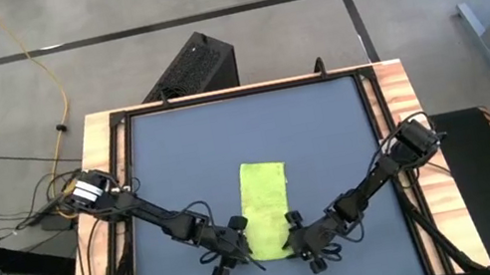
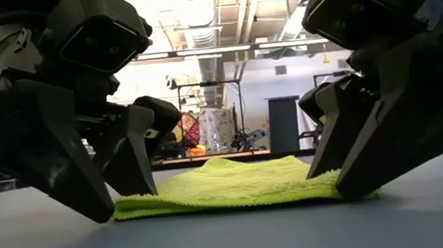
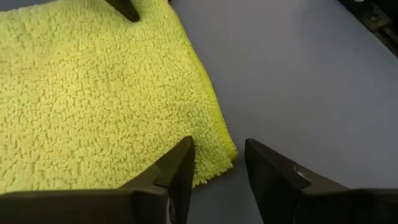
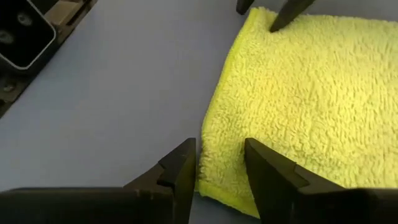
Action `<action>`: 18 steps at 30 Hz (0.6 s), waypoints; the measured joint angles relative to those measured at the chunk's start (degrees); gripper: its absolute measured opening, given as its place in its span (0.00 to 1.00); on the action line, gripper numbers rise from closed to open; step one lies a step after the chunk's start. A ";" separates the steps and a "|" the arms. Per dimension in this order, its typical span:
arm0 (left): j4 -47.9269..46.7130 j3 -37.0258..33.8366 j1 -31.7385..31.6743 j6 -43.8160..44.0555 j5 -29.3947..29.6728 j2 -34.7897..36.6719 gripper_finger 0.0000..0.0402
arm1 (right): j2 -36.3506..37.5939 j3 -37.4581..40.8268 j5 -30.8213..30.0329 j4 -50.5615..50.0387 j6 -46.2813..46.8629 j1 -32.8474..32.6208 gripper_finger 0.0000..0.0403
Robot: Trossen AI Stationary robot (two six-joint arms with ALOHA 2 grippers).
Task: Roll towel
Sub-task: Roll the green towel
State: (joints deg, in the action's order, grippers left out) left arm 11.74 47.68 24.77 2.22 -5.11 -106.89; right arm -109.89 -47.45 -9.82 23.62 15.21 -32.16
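The towel (image 1: 266, 210) is a lime yellow-green cloth folded into a narrow rectangle, lying flat on the blue-grey mat (image 1: 188, 158) with its length running from near to far. My left gripper (image 1: 239, 245) stands open at the towel's near left corner, and my right gripper (image 1: 295, 240) stands open at its near right corner. Both slant down toward the towel (image 2: 229, 186). Each has one finger over the cloth and one over the bare mat, with the corner in the gap. My left gripper (image 3: 217, 155) straddles the near left corner (image 3: 229, 154), coming slanting down from the left. One fingertip (image 3: 181, 163) sits on the towel's top; the other (image 3: 266, 163) is down on the mat beside it. The towel lies flat, not pinched. My right gripper (image 4: 221, 155) straddles the near right corner's side edge (image 4: 208, 163), coming slanting down from the right. One fingertip (image 4: 267, 163) sits on the towel's top; the other (image 4: 180, 165) is on the mat beside the edge. The towel lies flat, not pinched.
A wooden frame (image 1: 389, 92) borders the mat. A black box (image 1: 197, 65) stands on the floor beyond the far edge. Bare mat lies to the towel's left, right and far side.
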 joint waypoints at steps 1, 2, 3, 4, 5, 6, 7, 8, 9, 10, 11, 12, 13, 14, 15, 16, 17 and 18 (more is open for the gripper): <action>-0.21 0.02 0.00 0.00 0.22 0.00 0.31 | 0.02 -0.01 -0.14 -0.26 0.15 0.00 0.38; -0.58 0.02 0.00 0.14 0.44 0.00 0.30 | 0.02 -0.01 -0.14 -0.43 0.27 0.00 0.37; -0.97 0.07 0.01 0.49 0.85 -0.30 0.28 | 0.02 -0.01 -0.22 -0.51 0.38 0.00 0.35; -0.91 0.08 0.02 1.05 1.03 -0.85 0.26 | 0.02 -0.01 -0.27 -0.61 0.38 0.00 0.33; -0.94 0.08 0.01 1.79 1.05 -1.16 0.24 | 0.02 -0.01 -0.31 -0.68 0.40 0.00 0.31; -0.60 0.09 -0.02 2.86 0.84 -1.77 0.21 | 0.02 -0.01 -0.33 -0.81 0.52 0.05 0.29; 0.15 0.09 -0.04 4.12 0.47 -2.44 0.18 | 0.02 -0.01 -0.35 -1.08 1.17 0.16 0.26; 0.96 0.09 -0.04 5.43 0.12 -2.97 0.15 | 0.05 -0.01 -0.29 -1.48 2.23 0.34 0.24; 1.68 0.07 -0.04 6.69 -0.20 -3.34 0.12 | 0.09 -0.01 -0.06 -1.76 3.70 0.39 0.21; 2.49 0.04 -0.04 7.51 -0.39 -3.69 0.08 | 0.09 -0.01 0.13 -2.18 5.69 0.41 0.18; 3.15 0.03 -0.04 8.00 -0.52 -3.86 0.04 | 0.13 -0.01 0.15 -2.67 7.74 0.37 0.16; 3.67 0.04 -0.03 8.25 -0.66 -3.95 0.02 | 0.13 -0.01 0.15 -3.11 9.47 0.27 0.13; 3.68 0.04 -0.03 8.58 -0.75 -3.96 0.02 | 0.13 -0.01 0.13 -3.34 11.25 0.16 0.10; 3.68 0.04 -0.19 9.25 -1.25 -3.96 0.01 | 0.13 0.00 0.14 -3.43 12.89 0.06 0.08; 3.70 0.04 -0.59 10.31 -2.39 -3.96 0.01 | 0.13 0.01 0.31 -3.58 14.44 0.04 0.06; 3.63 0.02 -1.08 11.42 -3.98 -3.80 0.01 | 0.21 0.02 1.09 -3.65 15.95 0.04 0.04; 3.57 0.02 -1.62 12.32 -5.73 -3.73 0.00 | 0.31 0.03 1.85 -3.73 17.49 0.04 0.04; 3.53 0.02 -2.14 13.01 -7.60 -3.59 0.00 | 0.30 0.03 2.33 -3.74 19.02 0.04 0.04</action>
State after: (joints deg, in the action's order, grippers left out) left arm 15.26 47.70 22.63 15.23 -12.70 -110.48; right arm -109.58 -47.42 -7.49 19.88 34.23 -32.13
